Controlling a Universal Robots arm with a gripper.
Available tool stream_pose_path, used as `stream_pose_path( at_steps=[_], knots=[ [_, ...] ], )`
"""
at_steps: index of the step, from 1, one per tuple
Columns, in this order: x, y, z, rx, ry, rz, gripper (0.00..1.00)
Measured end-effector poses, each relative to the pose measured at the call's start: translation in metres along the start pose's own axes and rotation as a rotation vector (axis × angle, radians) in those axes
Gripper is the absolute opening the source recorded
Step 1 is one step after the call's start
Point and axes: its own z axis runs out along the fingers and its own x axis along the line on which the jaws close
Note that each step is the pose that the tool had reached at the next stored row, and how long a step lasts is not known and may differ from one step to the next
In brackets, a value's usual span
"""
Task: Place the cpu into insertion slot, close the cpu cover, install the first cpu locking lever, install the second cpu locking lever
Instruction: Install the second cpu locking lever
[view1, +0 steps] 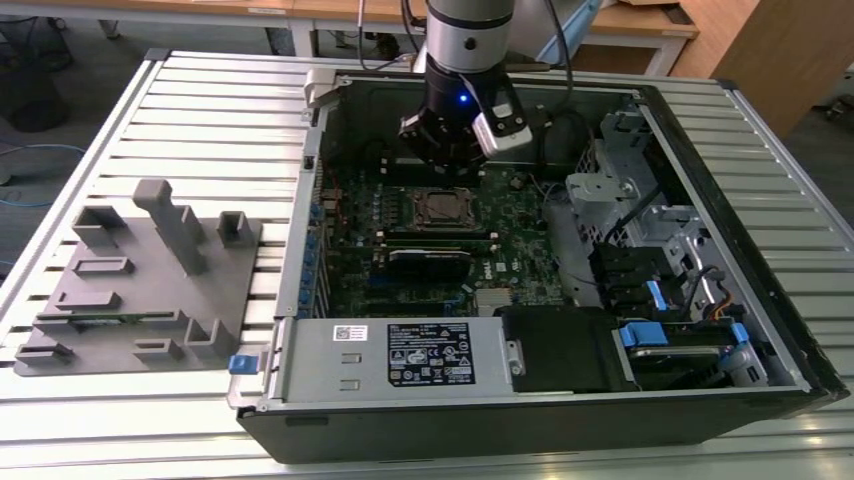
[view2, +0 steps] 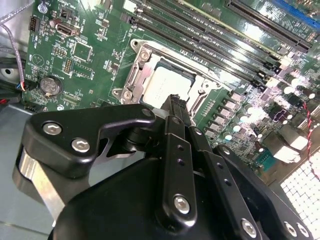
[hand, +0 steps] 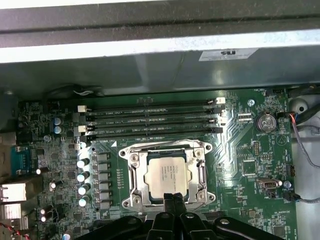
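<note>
Now, pincer (hand: 174, 201) pressed together, holding nothing, poised just above the cpu (hand: 167, 175), cpu cover (hand: 137, 177) closed around it

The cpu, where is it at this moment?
The cpu lies in the insertion slot on the green board, beside the long black memory slots in both wrist views, with the claw near its edge.

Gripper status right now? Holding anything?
Gripper: fingers shut together, holding nothing, poised over the chip that sits in the socket under the closed metal frame.
</note>
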Motion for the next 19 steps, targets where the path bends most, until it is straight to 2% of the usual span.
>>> stream_pose_path(
  at_steps=[1, 19],
  knots=[
    [-0.0006, -0.0078, -0.0002, 0.0, 0.0, 0.0, 0.11],
    [-0.0015, -0.0282, -0.0004, 0.0, 0.0, 0.0, 0.11]
  ],
)
